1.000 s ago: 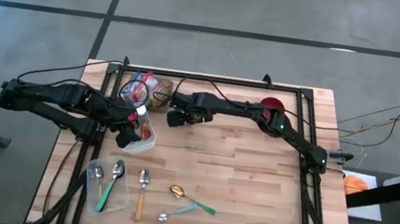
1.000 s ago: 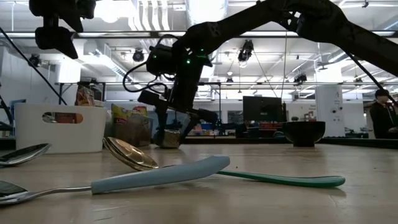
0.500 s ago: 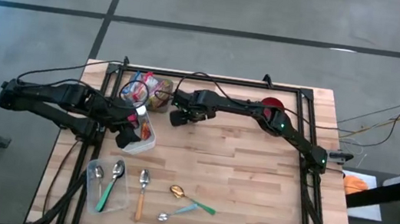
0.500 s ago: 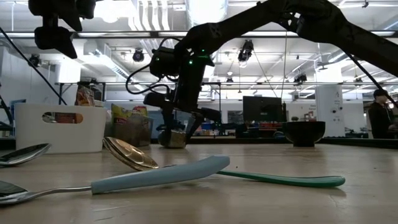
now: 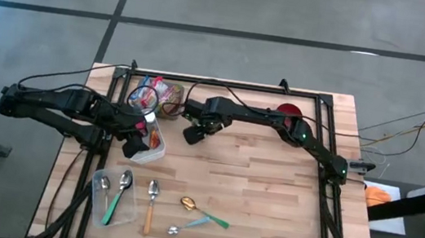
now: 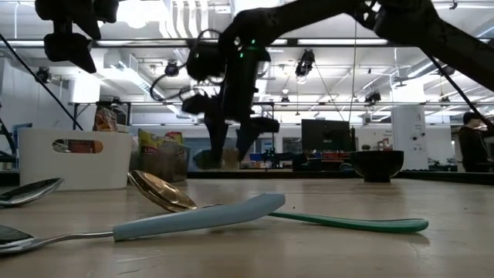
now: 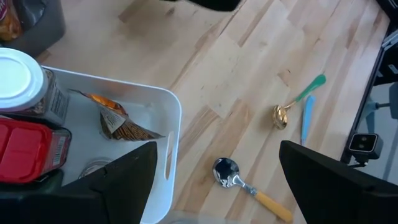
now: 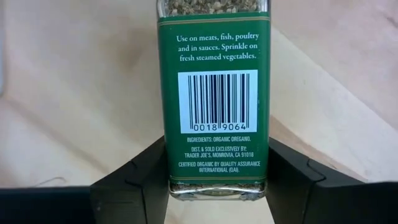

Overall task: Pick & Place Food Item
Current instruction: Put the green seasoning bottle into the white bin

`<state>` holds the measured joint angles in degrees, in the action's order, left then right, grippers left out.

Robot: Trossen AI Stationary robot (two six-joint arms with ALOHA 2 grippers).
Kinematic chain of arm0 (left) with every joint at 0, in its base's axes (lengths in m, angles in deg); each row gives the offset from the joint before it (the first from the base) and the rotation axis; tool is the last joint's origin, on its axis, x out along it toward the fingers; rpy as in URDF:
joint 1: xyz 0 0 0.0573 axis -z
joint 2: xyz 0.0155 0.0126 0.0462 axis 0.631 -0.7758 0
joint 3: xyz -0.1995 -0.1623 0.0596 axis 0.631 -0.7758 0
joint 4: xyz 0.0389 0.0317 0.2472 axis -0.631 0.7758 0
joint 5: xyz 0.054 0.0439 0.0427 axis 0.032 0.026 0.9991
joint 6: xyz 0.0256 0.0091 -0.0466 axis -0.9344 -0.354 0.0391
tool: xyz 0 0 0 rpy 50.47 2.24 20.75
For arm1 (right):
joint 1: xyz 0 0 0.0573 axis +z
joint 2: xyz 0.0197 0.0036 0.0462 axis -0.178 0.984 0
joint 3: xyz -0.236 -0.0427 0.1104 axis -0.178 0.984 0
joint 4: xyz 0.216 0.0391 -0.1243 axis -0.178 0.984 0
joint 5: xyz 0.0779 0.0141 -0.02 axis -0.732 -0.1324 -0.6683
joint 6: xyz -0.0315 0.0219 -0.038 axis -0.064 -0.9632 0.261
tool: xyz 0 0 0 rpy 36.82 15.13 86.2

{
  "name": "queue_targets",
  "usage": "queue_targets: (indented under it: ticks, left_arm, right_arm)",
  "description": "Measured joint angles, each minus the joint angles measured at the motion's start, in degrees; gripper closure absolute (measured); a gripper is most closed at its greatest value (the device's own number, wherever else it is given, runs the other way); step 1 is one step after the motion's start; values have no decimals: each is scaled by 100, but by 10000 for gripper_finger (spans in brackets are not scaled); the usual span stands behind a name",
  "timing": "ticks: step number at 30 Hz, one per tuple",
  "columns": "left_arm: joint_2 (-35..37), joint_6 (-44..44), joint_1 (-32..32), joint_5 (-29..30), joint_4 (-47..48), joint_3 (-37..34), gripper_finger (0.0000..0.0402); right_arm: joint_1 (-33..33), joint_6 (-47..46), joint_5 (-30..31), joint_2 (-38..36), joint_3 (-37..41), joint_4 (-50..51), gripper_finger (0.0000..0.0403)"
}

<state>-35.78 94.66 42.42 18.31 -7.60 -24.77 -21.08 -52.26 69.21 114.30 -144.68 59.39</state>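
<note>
While lifted off the table [image 5: 270, 184], oregano jar [image 8: 214, 93] clamped between right gripper [image 8: 214, 186] fingers, left gripper [image 7: 214, 180] apart.

- I'm looking down on a grey concrete floor [image 5: 252, 9], with dark seam lines [image 5: 208, 30] crossing it beyond the far edge of the wooden table [image 5: 270, 184].
- I'm seeing long ceiling lights [image 6: 193, 15] glowing over an open workshop in the low view.
- A dark monitor [image 6: 323, 137] is standing far behind the table.
- A person [image 6: 469, 147] is standing at the far right of the room.
- Cables [image 5: 396, 131] are trailing off the table's right side.
</note>
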Motion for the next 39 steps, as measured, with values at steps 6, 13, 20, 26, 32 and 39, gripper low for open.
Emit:
queue_targets:
  ticks: [6,13,20,26,32,39]
  left_arm:
    - [78,388,2,12,-141,-4,60]
    - [475,858,-1,105,-1476,-4,60]
    - [302,1262,-49,109,-2429,-8,60]
    - [-276,2626,-244,129,-3099,-15,60]
    - [-760,3157,-317,-309,-4471,-15,60]
    - [-1294,3636,-236,-890,-5283,-15,60]
  right_arm:
    - [181,453,19,-461,-2,142,210]
    - [641,1243,17,-1232,-11,454,210]
    - [1245,1396,5,-2108,-13,436,210]
    - [1744,1331,500,-2610,-15,478,210]
    - [2027,1313,791,-2685,-15,677,210]
    - [2249,1331,1072,-2687,-15,679,210]
